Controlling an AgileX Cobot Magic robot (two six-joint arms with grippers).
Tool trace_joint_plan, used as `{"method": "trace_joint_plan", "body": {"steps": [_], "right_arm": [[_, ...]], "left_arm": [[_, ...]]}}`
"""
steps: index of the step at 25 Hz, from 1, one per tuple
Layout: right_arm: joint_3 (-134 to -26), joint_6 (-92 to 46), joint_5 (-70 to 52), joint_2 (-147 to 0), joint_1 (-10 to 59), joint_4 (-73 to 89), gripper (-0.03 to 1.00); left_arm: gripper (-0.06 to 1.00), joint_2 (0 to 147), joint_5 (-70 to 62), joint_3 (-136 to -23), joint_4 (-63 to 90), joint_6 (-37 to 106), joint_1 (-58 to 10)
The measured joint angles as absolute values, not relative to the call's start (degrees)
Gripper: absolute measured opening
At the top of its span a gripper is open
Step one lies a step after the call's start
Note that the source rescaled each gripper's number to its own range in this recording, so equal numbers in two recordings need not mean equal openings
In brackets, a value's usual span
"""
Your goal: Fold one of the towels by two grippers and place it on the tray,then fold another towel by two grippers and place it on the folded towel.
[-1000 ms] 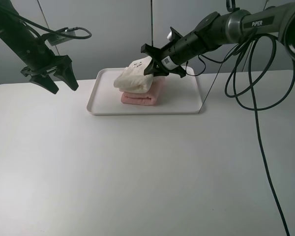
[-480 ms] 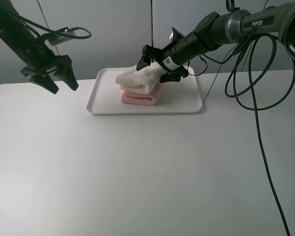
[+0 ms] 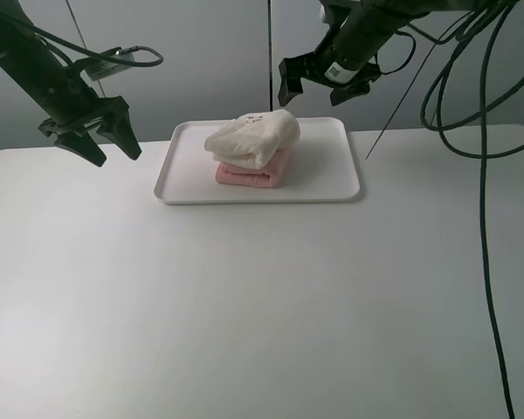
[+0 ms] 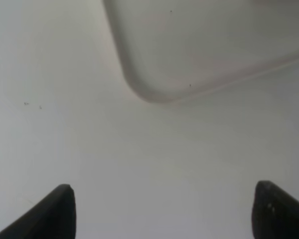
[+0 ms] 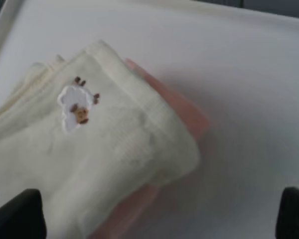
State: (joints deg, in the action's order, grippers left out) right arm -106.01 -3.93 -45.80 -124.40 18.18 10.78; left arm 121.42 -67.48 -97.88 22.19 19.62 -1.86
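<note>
Exterior high view: the left gripper [image 3: 103,140] hangs at the upper left of the frame on a dark arm slanting down from the corner, fingers pointing down and spread wide, holding nothing, above the white table [image 3: 244,305] and clear of the tray. The right gripper [image 3: 319,85] is at upper centre, raised above the far rim of the tray, jaws spread wide and empty; black cables [image 3: 480,175] loop down the right side. The white tray [image 3: 332,179], flat with rounded corners and a low rim, lies at upper centre. On it the cream towel [image 3: 253,138], folded and bulky, sits on top of the folded pink towel [image 3: 253,175], which shows below it.

Left wrist view: two dark fingertips [image 4: 45,216] stand at the lower corners, far apart, nothing between them. A rounded tray [image 4: 154,94] corner shows at the top, resting on the smooth table [image 4: 65,124].

Right wrist view: dark fingertips [image 5: 15,219] sit at both lower corners, wide apart and empty. The cream towel [image 5: 104,159], soft terry with a small embroidered sheep [image 5: 75,107], overlies the pink towel [image 5: 189,112], whose edge shows beyond it, on the tray [image 5: 239,74].
</note>
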Motion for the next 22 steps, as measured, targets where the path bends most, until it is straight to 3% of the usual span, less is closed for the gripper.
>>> {"method": "trace_joint_plan", "body": {"steps": [5,12,16,22], "right_arm": [[-106.01,2.33,-56.70,-118.37,18.18,-7.94,1.00],[-102.32,4.26,-64.55,-108.61,18.08,-14.79,1.00],[-90.62,5.38,-61.59,-100.19,18.08,-15.92,1.00],[-68.52,8.03,-57.49,-86.15,18.08,-16.36,1.00]], "left_arm": [[0.93,121.42,-68.16,-97.88,22.72,19.62,-1.86],[0.93,121.42,-69.40,-97.88,26.65,21.57,-1.86],[0.93,118.00,-67.71,-93.61,26.90,22.80,-1.86],[0.93,102.62,-58.81,-76.84,24.22,24.21,-1.86]]}}
